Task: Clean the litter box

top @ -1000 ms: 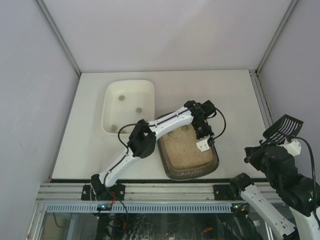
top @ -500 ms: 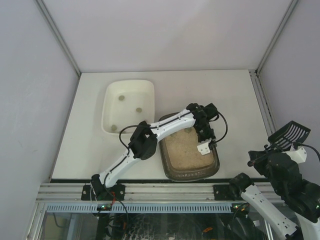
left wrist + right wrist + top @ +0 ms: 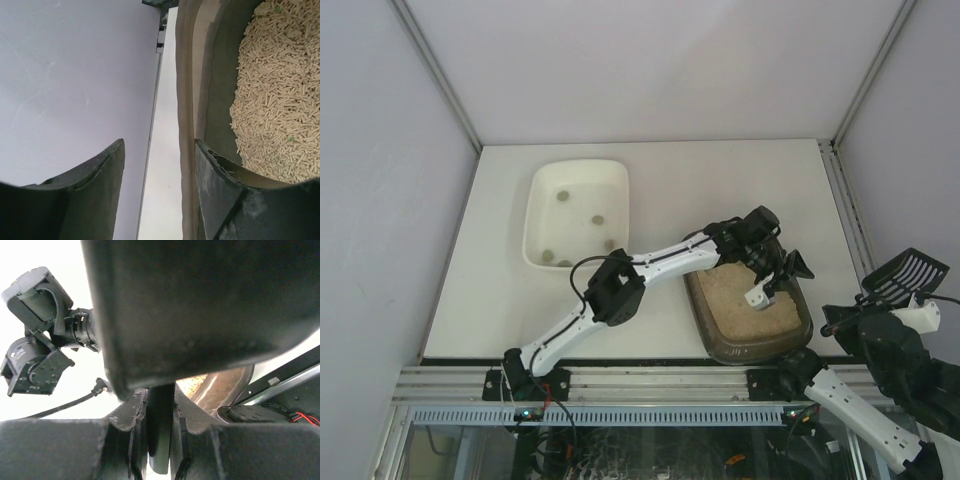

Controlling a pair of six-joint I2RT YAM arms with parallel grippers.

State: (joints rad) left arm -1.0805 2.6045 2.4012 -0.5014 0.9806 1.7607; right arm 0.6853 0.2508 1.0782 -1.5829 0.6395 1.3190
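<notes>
Here, the dark brown translucent plastic litter box [image 3: 750, 354] sat at the near right of the white counter [image 3: 700, 190], close to its front edge and well apart from the white rectangular plastic tub [image 3: 578, 165] at the far left. The left gripper [image 3: 159, 150] straddled the box's wall near its far right corner with its fingers spread. One finger was inside against the wall, beside the tan pellet litter [image 3: 270, 90]. The other was outside, clear of the rim. The right gripper [image 3: 159, 440] was clenched on the handle of the black slotted plastic scoop [image 3: 905, 272], held up just off the counter's right side. The step looked like placing the litter box within the scoop's reach. Doing it well would mean pinching the wall before any pull, keeping the box flat so that no pellets spilled over the rim, and stopping short of the counter's edges. The left arm would then need to let go and lift away so that the scoop had a free path in.
</notes>
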